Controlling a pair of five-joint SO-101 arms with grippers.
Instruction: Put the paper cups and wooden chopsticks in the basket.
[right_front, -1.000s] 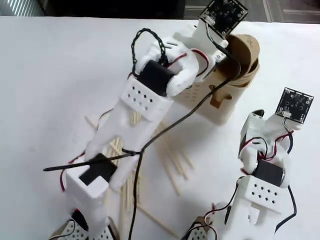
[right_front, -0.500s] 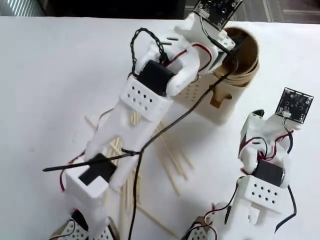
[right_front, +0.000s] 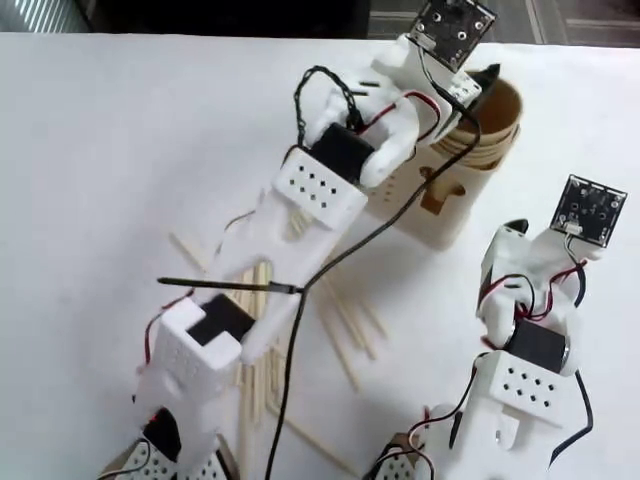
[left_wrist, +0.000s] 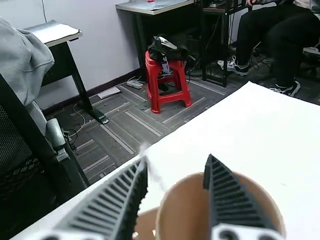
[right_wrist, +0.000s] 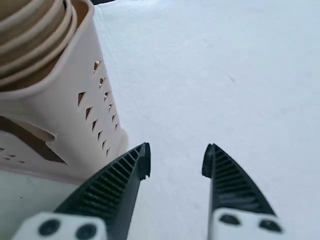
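Standing upright on the white desk: a cream basket with triangular cut-outs, holding brown paper cups nested in a stack and showing their rims above its wall. Lying flat, scattered and crossing on the desk near the basket: pale wooden chopsticks, outside it.

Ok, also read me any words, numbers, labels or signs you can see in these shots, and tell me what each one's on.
No text can be read here.
paper cups: plain brown, no print visible.
basket: only triangular cut-outs, no lettering.
wooden chopsticks: bare wood, no marks.
camera board: any markings are too small to read.
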